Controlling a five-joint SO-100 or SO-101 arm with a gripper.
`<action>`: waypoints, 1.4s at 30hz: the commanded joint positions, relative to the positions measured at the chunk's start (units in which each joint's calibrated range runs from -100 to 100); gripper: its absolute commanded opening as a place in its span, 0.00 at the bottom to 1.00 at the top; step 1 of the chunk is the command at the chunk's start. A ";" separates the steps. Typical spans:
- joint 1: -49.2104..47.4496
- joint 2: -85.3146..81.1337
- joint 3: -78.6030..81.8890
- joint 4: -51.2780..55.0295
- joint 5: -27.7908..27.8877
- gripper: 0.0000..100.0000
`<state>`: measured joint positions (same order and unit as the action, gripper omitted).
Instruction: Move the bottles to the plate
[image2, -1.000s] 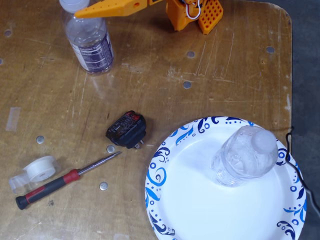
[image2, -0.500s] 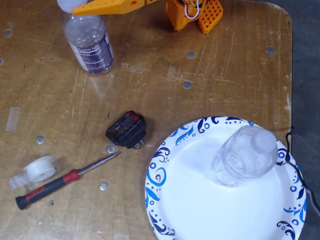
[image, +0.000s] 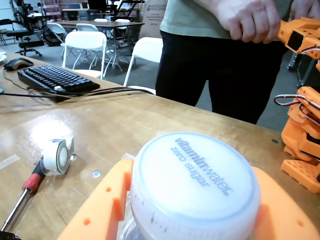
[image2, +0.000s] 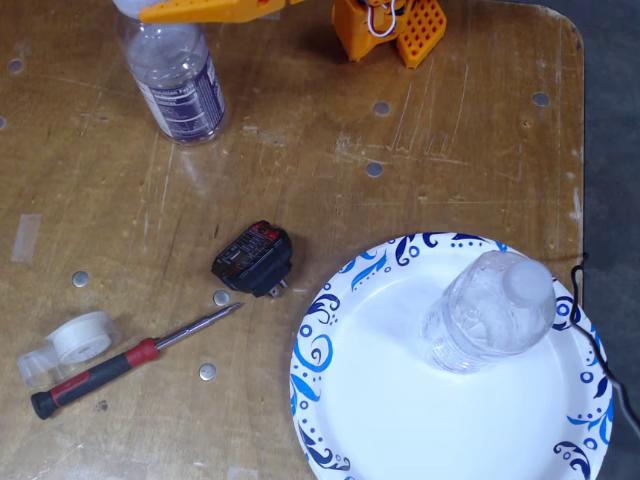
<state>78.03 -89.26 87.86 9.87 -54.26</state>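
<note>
The labelled bottle (image2: 180, 85) stands at the table's far left in the fixed view, its cap under my orange gripper (image2: 150, 10). Up close in the wrist view, its white cap (image: 195, 180) reads "vitaminwater zero sugar". My gripper (image: 194, 205) is shut on the neck just below that cap, with one orange finger (image: 105, 207) on each side. The unlabelled clear bottle (image2: 490, 310) stands upright on the right half of the blue-patterned white plate (image2: 390, 410), which lies at the near right.
A black adapter (image2: 253, 260), a red-handled screwdriver (image2: 120, 362) and a tape roll (image2: 75, 338) lie left of the plate. My orange arm base (image2: 385, 28) is at the far edge. A person (image: 225, 50) stands behind the table beside another orange arm (image: 302, 145).
The labelled bottle and the gripper on it have shifted slightly toward the far edge; its cap has slipped partly out of the fixed view's top. Everything else has stayed put.
</note>
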 joint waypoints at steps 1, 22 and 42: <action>-0.03 0.31 -2.54 -1.17 0.27 0.14; -21.70 30.07 -48.13 -0.56 -2.65 0.13; -56.85 73.49 -83.99 -1.08 -2.60 0.06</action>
<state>25.34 -17.45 9.26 9.87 -56.81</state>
